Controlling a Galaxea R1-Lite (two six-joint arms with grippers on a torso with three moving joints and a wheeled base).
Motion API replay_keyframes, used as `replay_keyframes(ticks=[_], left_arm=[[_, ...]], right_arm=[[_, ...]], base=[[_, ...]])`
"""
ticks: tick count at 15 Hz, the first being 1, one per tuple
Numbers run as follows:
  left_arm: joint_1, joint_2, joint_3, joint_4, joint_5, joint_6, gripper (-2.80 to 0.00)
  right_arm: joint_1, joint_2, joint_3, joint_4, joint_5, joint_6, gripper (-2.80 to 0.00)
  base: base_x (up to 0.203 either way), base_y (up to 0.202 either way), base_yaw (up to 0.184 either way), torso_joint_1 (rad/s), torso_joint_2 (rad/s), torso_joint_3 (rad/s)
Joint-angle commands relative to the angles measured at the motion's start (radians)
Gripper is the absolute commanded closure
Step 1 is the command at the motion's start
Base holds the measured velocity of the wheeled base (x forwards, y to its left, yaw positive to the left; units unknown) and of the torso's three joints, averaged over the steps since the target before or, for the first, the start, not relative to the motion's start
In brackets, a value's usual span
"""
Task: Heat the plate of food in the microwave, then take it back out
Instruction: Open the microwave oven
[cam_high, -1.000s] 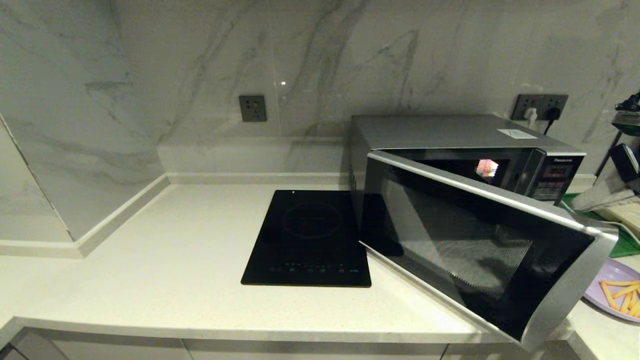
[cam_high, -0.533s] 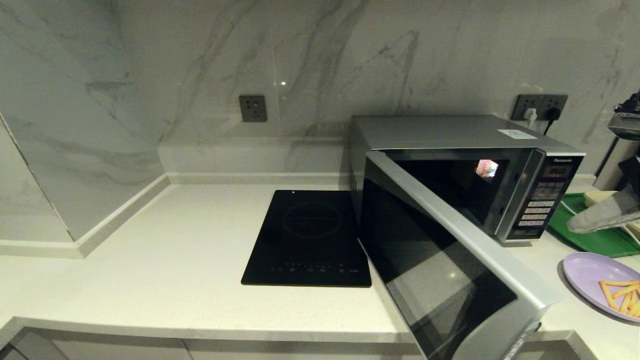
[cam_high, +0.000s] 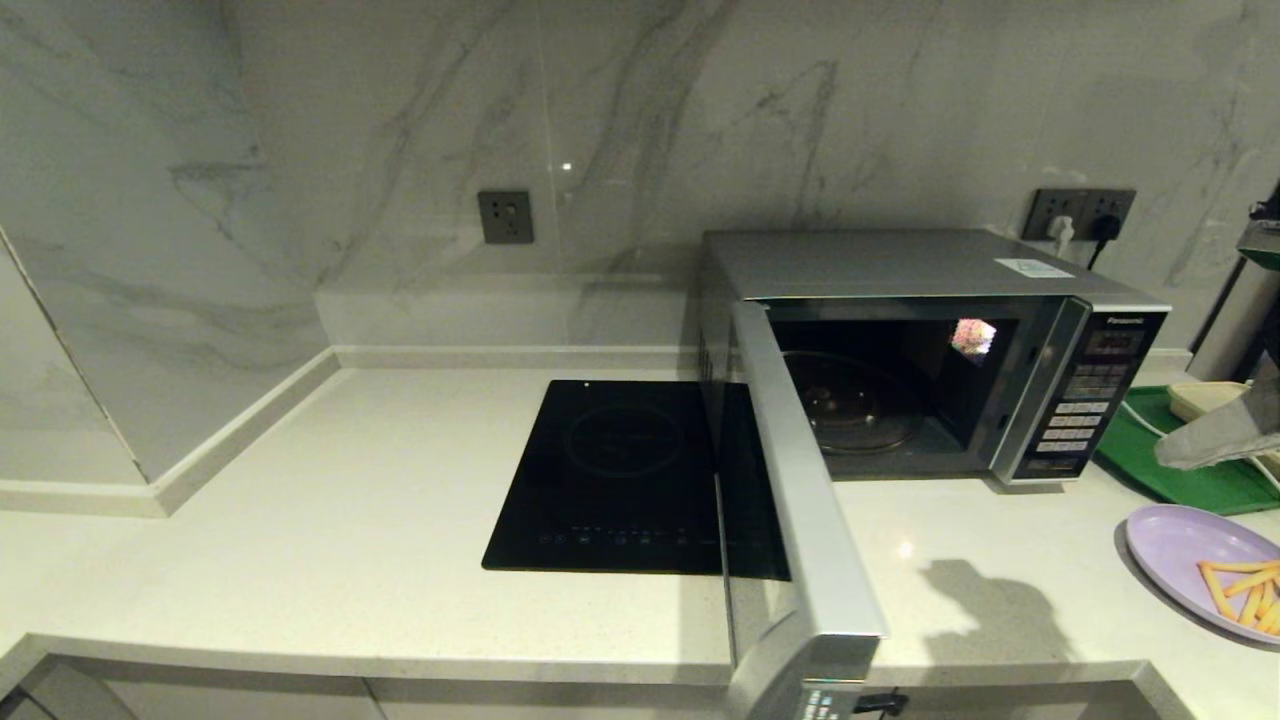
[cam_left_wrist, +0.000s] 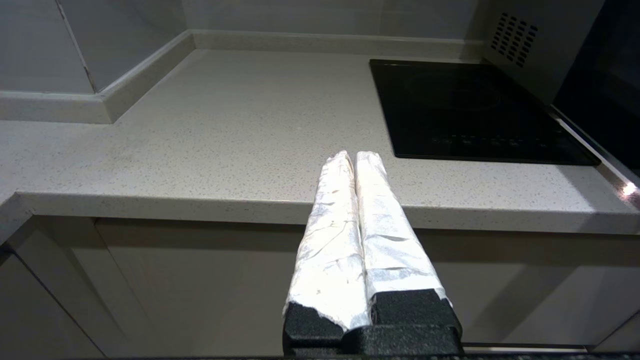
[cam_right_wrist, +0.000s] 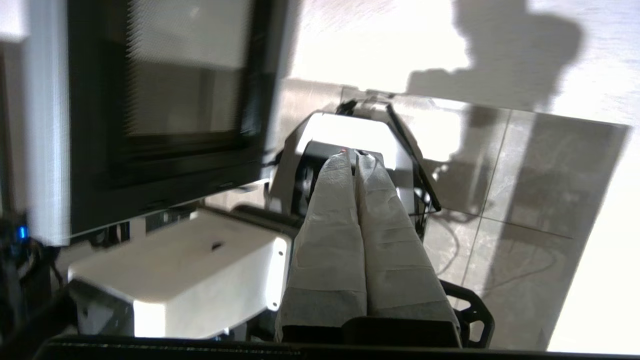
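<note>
While the microwave gapes, both hands (left, right) stay closed, empty.

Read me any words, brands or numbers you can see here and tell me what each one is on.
"Panasonic": on top of the control panel of the microwave.
Panel button labels and display: too small to read.
White sticker on the microwave's top: print too small to read.
Cooktop control marks: unreadable.

Black induction cooktop on pale counter, green tray, wall sockets
</note>
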Motion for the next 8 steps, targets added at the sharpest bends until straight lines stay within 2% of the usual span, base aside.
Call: replay_keyframes(ticks=[1, 4, 5, 8], left_arm=[[0.0, 0.0, 0.0, -0.001, 0.002, 0.0, 0.0], [0.0, 0.0, 0.0, -0.001, 0.0, 0.0, 0.0], [0.0, 0.0, 0.0, -0.001, 0.0, 0.0, 0.0], [0.0, 0.0, 0.0, -0.001, 0.0, 0.0, 0.0]], right_arm=[[0.084, 0.011, 0.011, 0.009, 0.004, -0.007, 0.0], [0.224, 0.055, 0.016, 0.016, 0.028, -0.058, 0.0], [0.251, 0.068, 0.013, 0.016, 0.06, -0.064, 0.0], [0.291, 0.076, 0.022, 0.025, 0.071, -0.063, 0.0]], base=[[0.0, 0.0, 0.0, 0.0, 0.0, 0.0], [0.0, 0.0, 0.0, 0.0, 0.0, 0.0], [0.0, 0.0, 0.0, 0.0, 0.0, 0.0], [0.0, 0.0, 0.0, 0.0, 0.0, 0.0]])
